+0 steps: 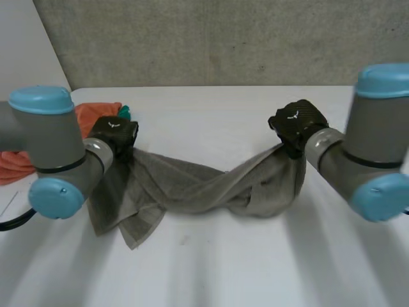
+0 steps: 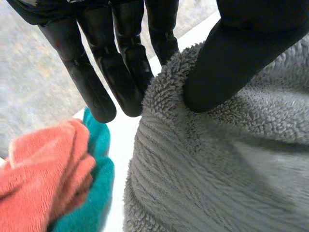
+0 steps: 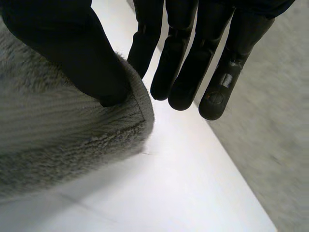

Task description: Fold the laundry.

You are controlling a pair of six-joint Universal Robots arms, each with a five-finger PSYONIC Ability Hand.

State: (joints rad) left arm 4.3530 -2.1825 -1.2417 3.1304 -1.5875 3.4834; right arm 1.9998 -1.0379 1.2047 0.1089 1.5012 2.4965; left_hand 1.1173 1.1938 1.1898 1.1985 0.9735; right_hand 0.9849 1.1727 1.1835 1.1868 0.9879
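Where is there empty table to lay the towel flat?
The table is bare on the near side of the sagging grey towel, and beyond it up to the wall. It's crowded by the left hand, where an orange cloth and a teal cloth lie.

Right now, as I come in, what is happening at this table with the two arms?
The robot holds one grey fluffy towel stretched between its hands above the white table. The left hand pinches one end between thumb and fingers, and the right hand pinches a corner of the other end. The towel's middle is twisted and sags low; it is not yet folded. A crumpled orange cloth and a teal cloth lie beside the left hand.
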